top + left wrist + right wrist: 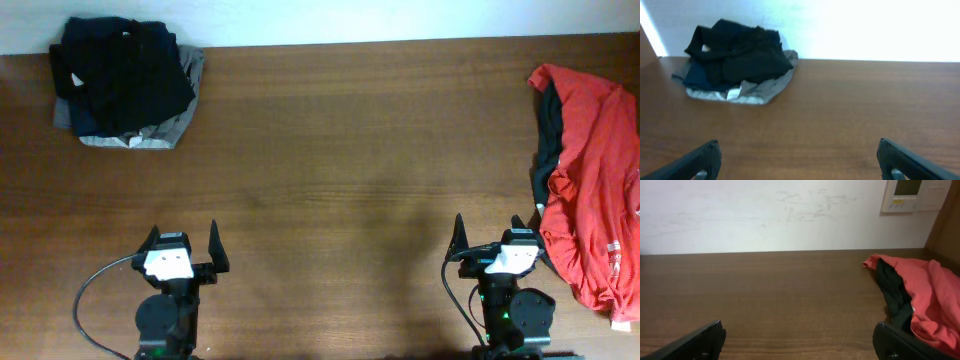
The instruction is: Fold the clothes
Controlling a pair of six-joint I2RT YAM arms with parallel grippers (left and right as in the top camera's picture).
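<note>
Two clothes heaps on table [350,150].
Far-left heap [125,85]: three layers, black over navy and grey; compact, no clear long axis.
Right edge: red garment [595,180] with black garment [545,150] along its left side; long axis near–far.
Two arms at near edge: left gripper [183,240], right gripper [490,235]. Jaws spread wide, empty, pointing far.

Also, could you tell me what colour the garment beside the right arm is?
The garment is red, black along one edge; overhead shows it best.
</note>
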